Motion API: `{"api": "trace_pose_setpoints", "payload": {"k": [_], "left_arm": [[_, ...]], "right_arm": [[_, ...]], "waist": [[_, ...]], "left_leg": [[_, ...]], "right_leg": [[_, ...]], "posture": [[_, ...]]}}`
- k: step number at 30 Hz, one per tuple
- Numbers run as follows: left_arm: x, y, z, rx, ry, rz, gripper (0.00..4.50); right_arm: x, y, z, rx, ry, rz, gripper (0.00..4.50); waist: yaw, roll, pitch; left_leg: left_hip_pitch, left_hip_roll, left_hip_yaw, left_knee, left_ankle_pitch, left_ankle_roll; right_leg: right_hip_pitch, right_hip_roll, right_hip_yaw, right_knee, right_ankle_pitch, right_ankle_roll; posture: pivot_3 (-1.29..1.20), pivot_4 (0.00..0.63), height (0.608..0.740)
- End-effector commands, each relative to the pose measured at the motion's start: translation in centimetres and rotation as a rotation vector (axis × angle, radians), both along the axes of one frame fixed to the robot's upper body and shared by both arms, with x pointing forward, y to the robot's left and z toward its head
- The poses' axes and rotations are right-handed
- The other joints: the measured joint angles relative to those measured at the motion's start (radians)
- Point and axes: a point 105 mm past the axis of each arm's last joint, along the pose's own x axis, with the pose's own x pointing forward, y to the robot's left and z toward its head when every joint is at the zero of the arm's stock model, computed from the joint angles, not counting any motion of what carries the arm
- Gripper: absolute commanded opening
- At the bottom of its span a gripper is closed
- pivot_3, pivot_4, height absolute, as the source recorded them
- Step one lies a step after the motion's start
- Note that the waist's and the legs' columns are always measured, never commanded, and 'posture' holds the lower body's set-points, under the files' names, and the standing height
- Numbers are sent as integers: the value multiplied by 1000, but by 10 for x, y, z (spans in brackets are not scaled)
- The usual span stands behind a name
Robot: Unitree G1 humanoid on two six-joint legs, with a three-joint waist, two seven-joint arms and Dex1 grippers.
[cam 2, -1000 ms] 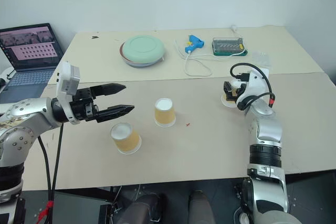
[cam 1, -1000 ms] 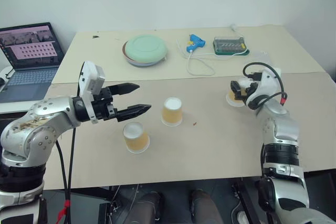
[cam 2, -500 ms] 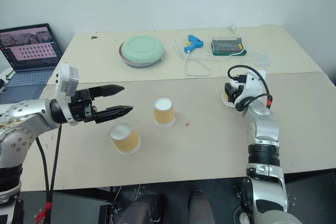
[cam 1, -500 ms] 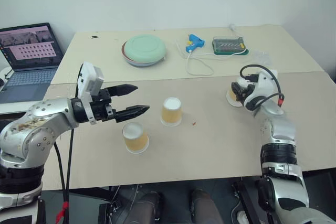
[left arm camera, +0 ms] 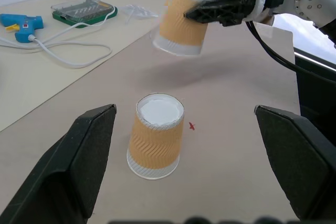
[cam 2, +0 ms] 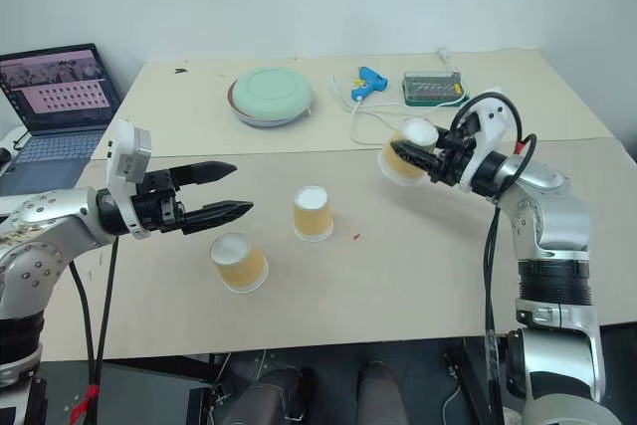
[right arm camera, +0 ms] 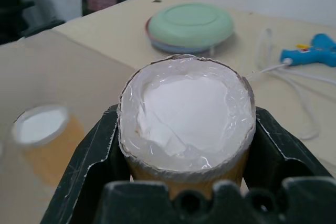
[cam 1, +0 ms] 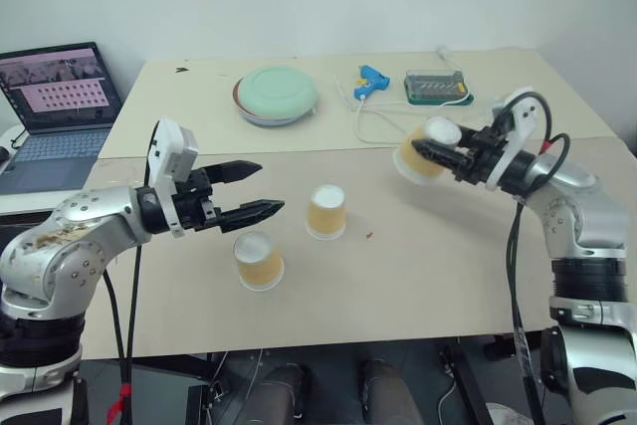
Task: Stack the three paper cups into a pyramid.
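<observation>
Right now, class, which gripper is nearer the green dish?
Left. The left gripper hovers open just in front of the green dish; the right gripper, holding a cup, sits farther right.

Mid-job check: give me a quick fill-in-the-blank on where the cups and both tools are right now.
1. The right tool is shut on one ____ above the table.
2. ____ cups stand upside down on the table: a near cup and a far cup.
3. The left tool is ____ and holds nothing.
4. The green dish sits beside a blue ____.

Missing words: cup; Two; open; glue gun

Head stereo pair looks down over the table [cam 1: 418, 276]; wrist cameras sit close, sharing it.
</observation>
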Motion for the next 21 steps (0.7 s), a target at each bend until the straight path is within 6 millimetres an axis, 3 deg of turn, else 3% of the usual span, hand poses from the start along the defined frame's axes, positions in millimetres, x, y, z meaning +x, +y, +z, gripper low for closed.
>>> {"api": "trace_pose_setpoints", "payload": {"k": [1, 6, 10, 21], "left_arm": [[-5, -2, 12, 5, -51, -17, 4500], [-6, -1, 15, 11, -58, -9, 4500], [-7, 1, 16, 17, -61, -3, 4500], [-12, 6, 21, 30, -69, 23, 4500]], "right_arm": [[-22, 13, 1, -51, -13, 199, 2590], [-31, 31, -22, -133, 34, 349, 2590], [-32, 39, -29, -155, 40, 394, 2590], [-14, 55, -48, -277, 28, 440, 2590]], "waist": [[0, 0, 0], [0, 0, 0], [1, 0, 0], [1, -1, 1]], "left_leg": [[0, 0, 0, 0, 0, 0], [0, 1, 0, 0, 0, 0], [0, 1, 0, 0, 0, 0], [0, 1, 1, 0, 0, 0]], "right_leg": [[0, 0, 0, 0, 0, 0], [0, 0, 0, 0, 1, -1], [0, 0, 0, 0, 0, 0], [-1, 0, 0, -1, 1, -1]], "posture": [[0, 150, 740], [0, 150, 740], [0, 150, 740], [0, 150, 740]]}}
